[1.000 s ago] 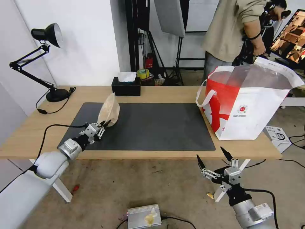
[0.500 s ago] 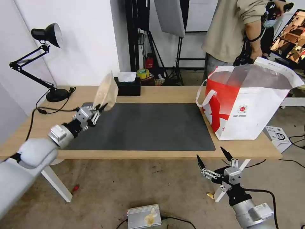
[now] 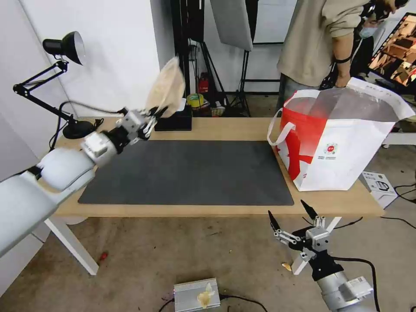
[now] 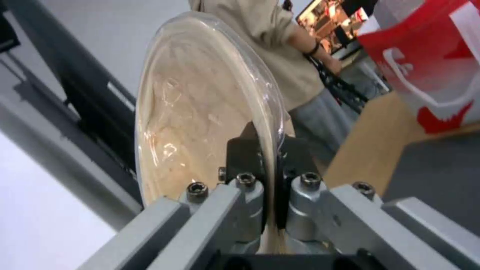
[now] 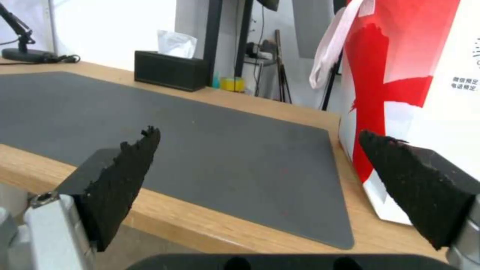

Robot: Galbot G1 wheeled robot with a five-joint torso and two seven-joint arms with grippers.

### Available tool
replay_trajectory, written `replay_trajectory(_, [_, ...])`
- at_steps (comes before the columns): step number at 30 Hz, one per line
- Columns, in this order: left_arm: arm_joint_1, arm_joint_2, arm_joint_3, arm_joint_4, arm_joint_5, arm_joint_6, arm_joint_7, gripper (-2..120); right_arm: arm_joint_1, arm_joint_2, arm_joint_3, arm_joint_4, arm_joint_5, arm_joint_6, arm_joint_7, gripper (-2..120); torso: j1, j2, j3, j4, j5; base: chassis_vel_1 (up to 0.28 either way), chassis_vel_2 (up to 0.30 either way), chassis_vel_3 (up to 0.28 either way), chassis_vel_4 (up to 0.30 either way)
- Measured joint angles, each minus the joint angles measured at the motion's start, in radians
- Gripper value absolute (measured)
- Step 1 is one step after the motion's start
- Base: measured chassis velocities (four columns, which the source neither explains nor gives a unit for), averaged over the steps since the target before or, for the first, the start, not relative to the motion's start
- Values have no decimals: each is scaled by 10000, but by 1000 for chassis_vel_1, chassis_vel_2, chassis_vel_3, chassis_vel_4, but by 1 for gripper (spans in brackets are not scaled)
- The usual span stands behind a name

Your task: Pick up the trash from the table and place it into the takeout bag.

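While left tool [image 4: 268, 148] pinches tan bowl [image 3: 166, 89], takeout bag [image 3: 346, 143] stands.

Left gripper [image 3: 158, 113] has lifted the tan paper bowl with clear plastic lid [image 3: 166, 89] off the dark grey mat [image 3: 195, 173], moving up and toward 1 o'clock; bowl now on edge in front of the black tissue box [image 3: 173, 122].

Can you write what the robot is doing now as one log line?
left gripper: shut on tan paper bowl, above table | right gripper: open, idle | takeout bag: upright
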Motion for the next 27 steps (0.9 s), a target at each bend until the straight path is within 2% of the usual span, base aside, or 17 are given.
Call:
replay_trajectory(1, [0, 0, 0, 0, 0, 0, 0, 1, 0, 0, 0, 0, 0, 0, 0, 100, 0, 0, 0, 0, 0, 0, 0, 0, 0])
replay_trajectory(4, [-924, -314, 975, 265, -17, 16, -250, 1, 0, 0, 0, 0, 0, 0, 0, 100, 0, 0, 0, 2, -3, 0, 0, 0, 0])
replay_trajectory(5, [-924, -314, 975, 265, -17, 16, -250, 1, 0, 0, 0, 0, 0, 0, 0, 100, 0, 0, 0, 2, -3, 0, 0, 0, 0])
replay_trajectory(8, [-2011, -901, 1967, 655, -27, 13, -505, 1, -1, 0, 0, 0, 0, 0, 1, 100, 0, 0, 0, 1, -2, 0, 0, 0, 0])
replay_trajectory(10, [-2196, -1007, 2119, 733, -27, 11, -530, 1, -1, 0, 0, 0, 0, 0, 0, 100, 0, 1, 0, 1, -2, 0, 0, 0, 0])
replay_trajectory(12, [-3000, -1420, 2741, 1089, -17, -4, -609, 1, -1, 1, 0, 0, 0, 0, 1, 100, 0, 1, 0, 0, -2, 0, 0, 0, 0])
replay_trajectory(14, [-3269, -1573, 2947, 1231, -4, -18, -623, 1, -1, 0, -1, -1, 0, 0, 0, 100, 1, 1, 0, 1, 0, 0, 0, 0, 0])
replay_trajectory(18, [-4367, -2447, 3886, 2018, 64, -77, -642, 1, -1, 0, 0, 0, 0, 0, 1, 100, 1, 0, 0, -1, 0, 0, 0, 0, 0])
replay_trajectory(24, [-4682, -2909, 4203, 2507, 448, -281, -519, 1, 0, 0, -1, 0, 0, 0, 0, 100, 0, 1, 0, 0, 0, 0, 0, 0, 0])
replay_trajectory(27, [-4722, -3371, 4265, 2816, 750, -343, -442, 1, 0, 0, 0, 0, 0, 0, 0, 100, 0, 1, 0, 3, -3, 0, 0, 0, 0])
